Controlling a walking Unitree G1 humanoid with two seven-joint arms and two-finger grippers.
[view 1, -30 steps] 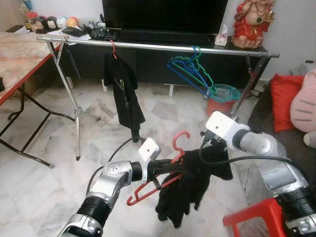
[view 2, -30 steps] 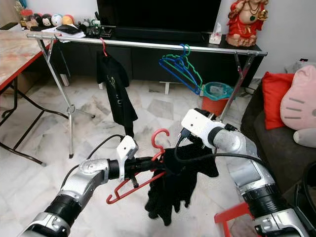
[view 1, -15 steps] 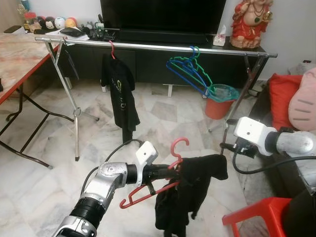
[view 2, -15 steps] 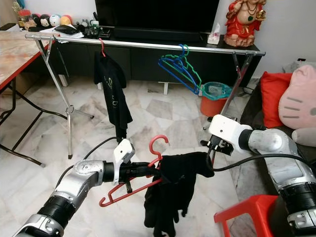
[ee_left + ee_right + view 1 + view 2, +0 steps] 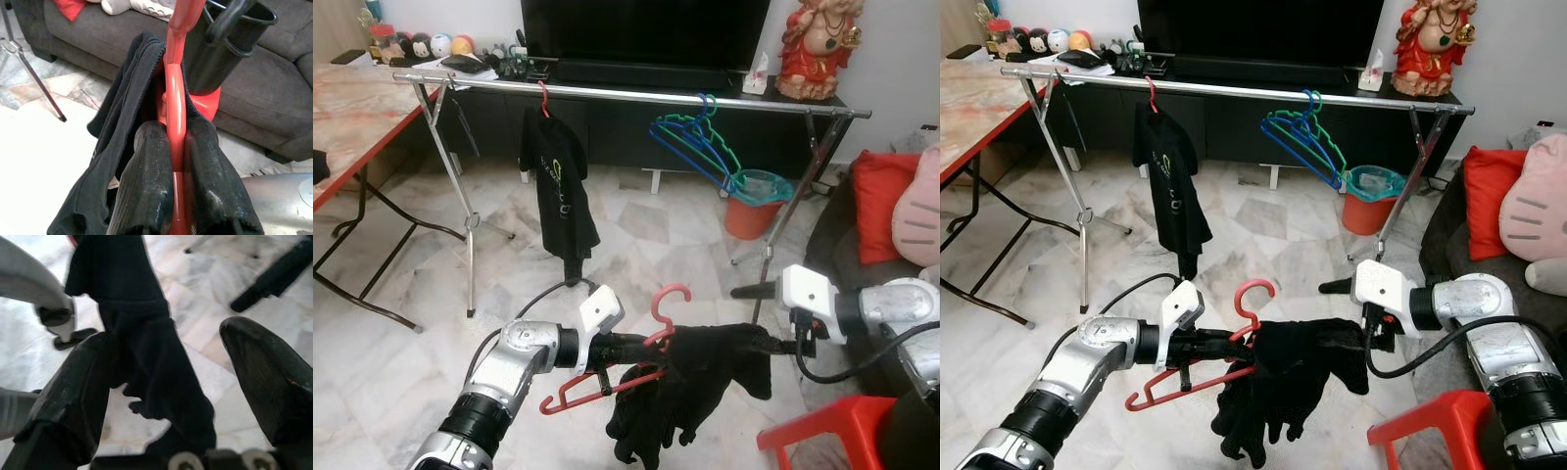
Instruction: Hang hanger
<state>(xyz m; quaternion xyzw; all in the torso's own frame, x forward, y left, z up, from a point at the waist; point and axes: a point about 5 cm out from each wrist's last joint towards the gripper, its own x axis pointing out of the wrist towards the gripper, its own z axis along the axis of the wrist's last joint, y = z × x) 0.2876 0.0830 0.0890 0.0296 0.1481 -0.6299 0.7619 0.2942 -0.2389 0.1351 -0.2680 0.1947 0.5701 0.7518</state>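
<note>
Left wrist view shows the left claw [image 5: 178, 166] clenched on the red plastic hanger [image 5: 175, 98], black fabric garment [image 5: 122, 142] draped over it. Through the eye views, that hanger hangs low, well short of the long chrome clothes rail [image 5: 636, 93]. The right claw [image 5: 166, 382] is spread, seemingly around the garment's edge.
</note>
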